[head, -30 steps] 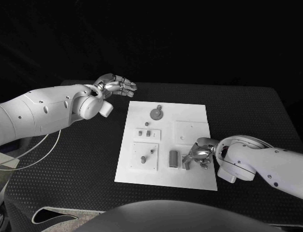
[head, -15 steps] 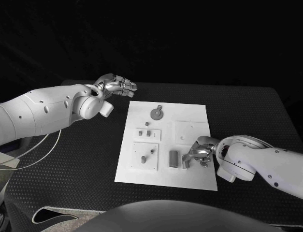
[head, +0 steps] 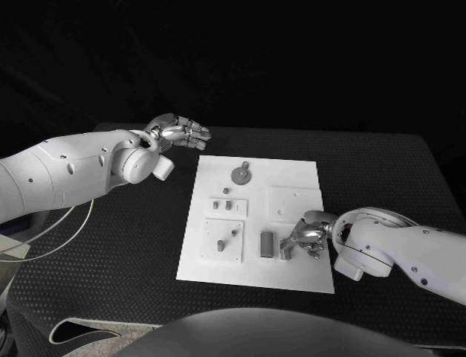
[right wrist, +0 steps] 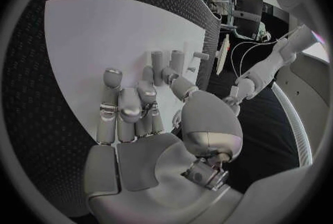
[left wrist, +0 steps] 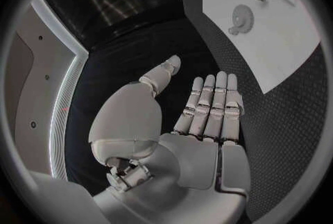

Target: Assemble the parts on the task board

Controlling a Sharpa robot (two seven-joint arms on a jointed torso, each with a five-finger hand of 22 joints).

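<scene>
Right hand (head: 305, 242) is low over the board's (head: 297, 268) near right part, fingers curled beside grey parts (right wrist: 172, 60); whether it holds one, cannot tell. Left hand (head: 179, 132) hovers off the board's far left corner, fingers straight, together, empty.

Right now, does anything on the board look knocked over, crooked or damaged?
Nothing stands out. The white board lies flat on the table, its small parts in place. The right hand is down among them; the left hand is off the board.
</scene>
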